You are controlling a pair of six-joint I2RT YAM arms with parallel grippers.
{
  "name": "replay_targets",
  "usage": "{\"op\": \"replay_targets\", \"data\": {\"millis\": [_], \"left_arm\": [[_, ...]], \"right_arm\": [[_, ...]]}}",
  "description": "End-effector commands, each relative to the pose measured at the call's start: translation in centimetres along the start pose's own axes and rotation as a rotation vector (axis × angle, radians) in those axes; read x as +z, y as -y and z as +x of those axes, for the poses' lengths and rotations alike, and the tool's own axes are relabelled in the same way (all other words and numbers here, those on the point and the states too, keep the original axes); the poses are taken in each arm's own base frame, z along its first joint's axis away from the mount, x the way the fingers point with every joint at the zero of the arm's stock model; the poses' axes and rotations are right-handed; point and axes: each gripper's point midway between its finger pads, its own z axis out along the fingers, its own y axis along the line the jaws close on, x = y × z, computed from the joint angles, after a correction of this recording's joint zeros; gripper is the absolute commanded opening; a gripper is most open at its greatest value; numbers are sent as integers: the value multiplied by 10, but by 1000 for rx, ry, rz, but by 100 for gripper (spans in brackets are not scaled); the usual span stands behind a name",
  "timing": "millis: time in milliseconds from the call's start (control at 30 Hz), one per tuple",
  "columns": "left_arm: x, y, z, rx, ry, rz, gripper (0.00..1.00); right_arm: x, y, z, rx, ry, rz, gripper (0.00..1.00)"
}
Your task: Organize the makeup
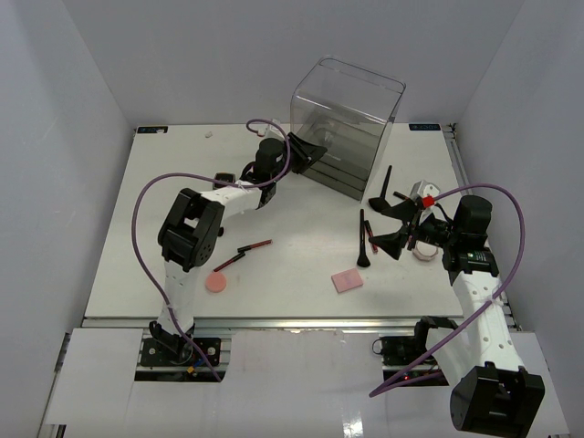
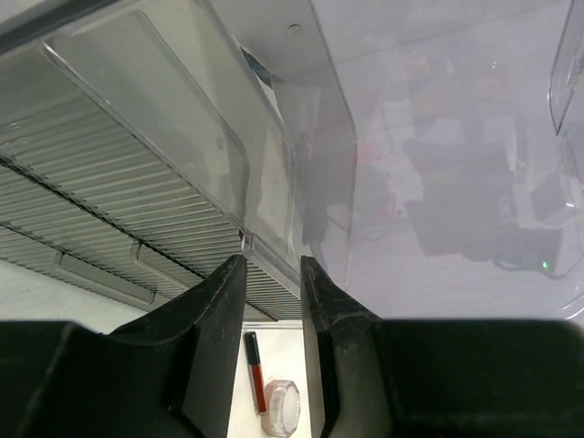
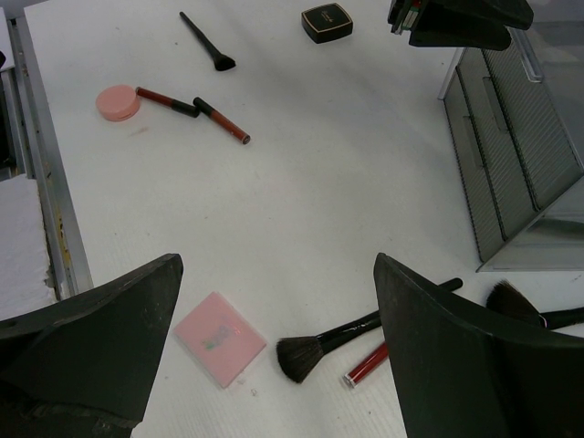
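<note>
Makeup loose on bench (image 1: 292,265): pink square (image 3: 219,338) and brush (image 3: 315,347) near wide-open right claw (image 3: 278,260), pencils (image 3: 169,100) by pink compact (image 3: 119,102) farther off; left claw (image 2: 274,265) narrow at clear box (image 1: 347,119) drawer front, grip can't be told.

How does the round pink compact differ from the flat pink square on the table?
The round pink compact is a coral disc; the flat pink square is paler and four-cornered. The compact lies beside the red pencils, the square near a black brush. Both lie flat, untouched.
</note>
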Motion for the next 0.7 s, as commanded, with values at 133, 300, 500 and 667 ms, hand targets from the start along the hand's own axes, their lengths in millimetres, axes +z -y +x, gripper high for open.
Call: {"op": "replay_targets", "data": {"millis": [133,300,500,667], "left_arm": [[3,15,-5,-43,7,50,22],[-4,26,-7,-49,3,86,9],[-27,56,-9,-38,-10,166,3],[-49,76,-10,-30,-12,221,2]], "right_arm": [[0,-3,-5,-28,18,-22,92],[0,-3,-4,-31,18,-22,92],[0,-7,-3,-36,26,-39,92],[0,-8,-6,3,57,-37,92]]}}
